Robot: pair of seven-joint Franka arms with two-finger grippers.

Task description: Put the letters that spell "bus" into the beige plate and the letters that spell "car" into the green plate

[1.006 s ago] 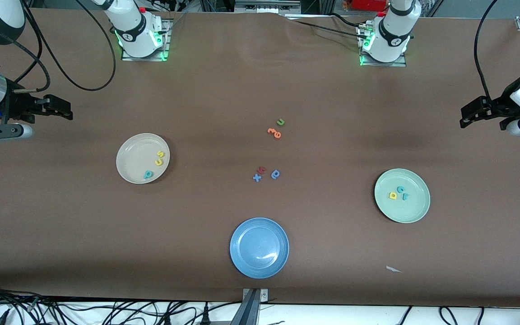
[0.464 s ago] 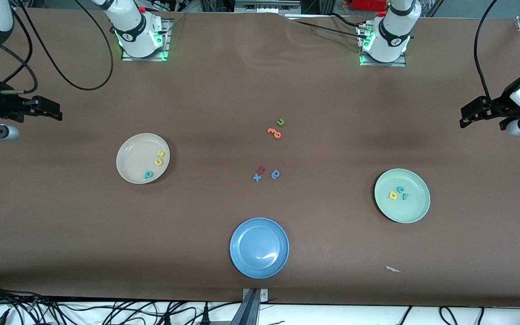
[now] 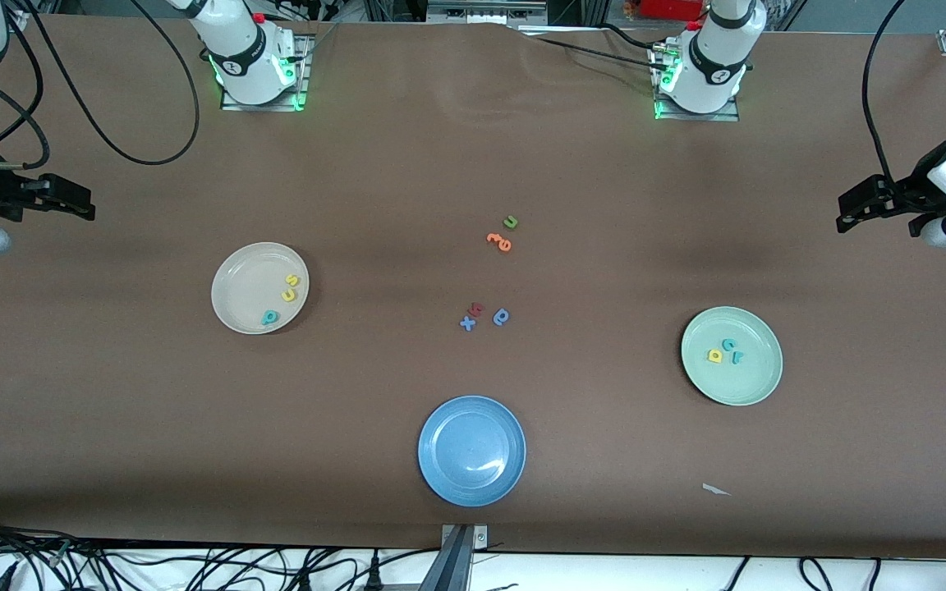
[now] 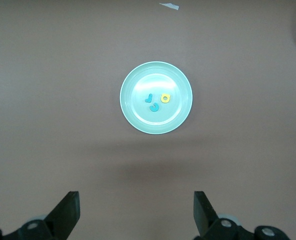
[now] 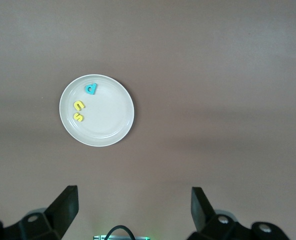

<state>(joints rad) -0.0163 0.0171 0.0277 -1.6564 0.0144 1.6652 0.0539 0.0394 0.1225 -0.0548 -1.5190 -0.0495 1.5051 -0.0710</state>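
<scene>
We see a blue plate (image 3: 471,451) on the brown table (image 3: 153,410), near the front camera. In the middle of the table lie loose foam letters: a green "u" (image 3: 510,222) just beside two orange letters (image 3: 500,240), and nearer to the camera a blue "x" (image 3: 467,323), a red letter (image 3: 477,309) touching it, and a darker blue round-bowled letter (image 3: 502,317). A small white scrap (image 3: 715,490) lies toward the left arm's end.

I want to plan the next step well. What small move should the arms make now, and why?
Probably none beyond parking: the job looks done. The beige plate holds the yellow "u", yellow "s" and teal "b"; the green plate holds the "c", "a" and "r". The left gripper and right gripper, jaws open, hang empty over bare table at its ends.
</scene>
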